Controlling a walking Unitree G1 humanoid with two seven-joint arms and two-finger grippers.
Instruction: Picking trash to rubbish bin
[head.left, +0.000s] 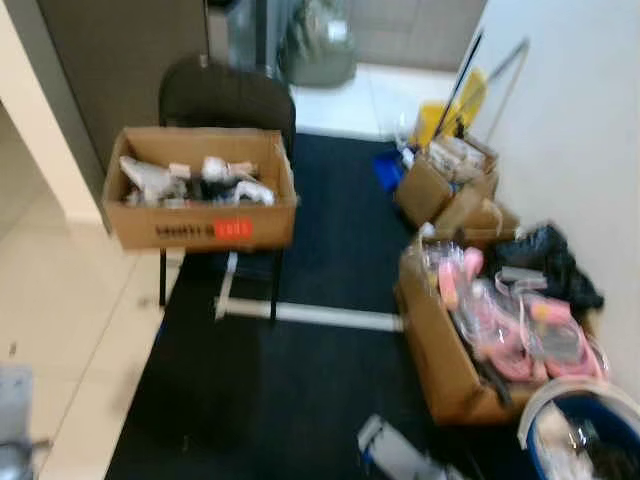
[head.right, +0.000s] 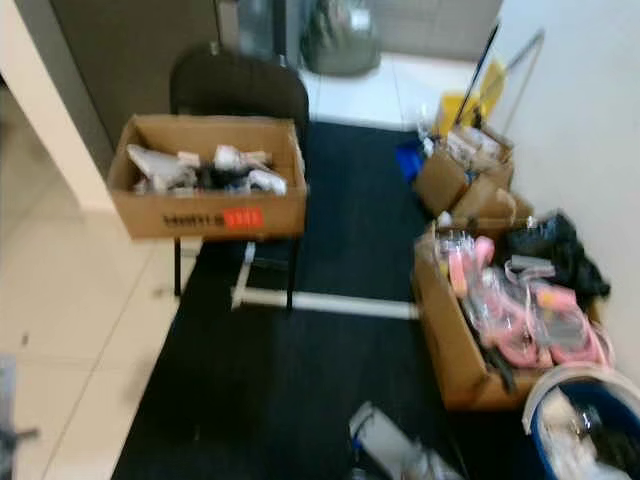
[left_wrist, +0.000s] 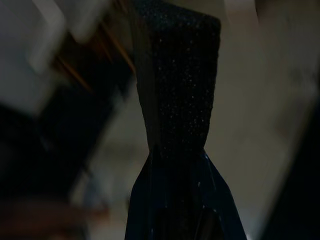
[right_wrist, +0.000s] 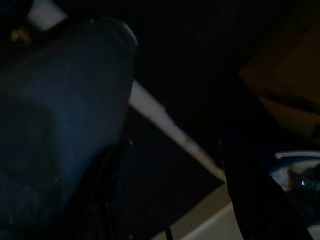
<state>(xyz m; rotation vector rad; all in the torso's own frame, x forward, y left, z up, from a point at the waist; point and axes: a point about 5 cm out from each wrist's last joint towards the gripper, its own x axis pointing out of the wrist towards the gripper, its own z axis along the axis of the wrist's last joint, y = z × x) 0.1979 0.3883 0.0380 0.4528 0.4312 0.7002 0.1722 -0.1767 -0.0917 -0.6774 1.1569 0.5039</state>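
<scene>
Left eye view: a cardboard box (head.left: 200, 205) of crumpled trash (head.left: 195, 182) rests on a black chair (head.left: 228, 100). Dark carpet (head.left: 270, 390) with a white strip (head.left: 310, 316) lies between. Open cartons (head.left: 445, 360) of pink plastic items (head.left: 520, 335) precede the round blue bin (head.left: 585, 430). Whether either gripper is open cannot be told from the dark wrist views.

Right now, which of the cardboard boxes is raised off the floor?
The box with the red label, resting on the black chair; the other cardboard boxes sit on the dark mat by the wall.
</scene>
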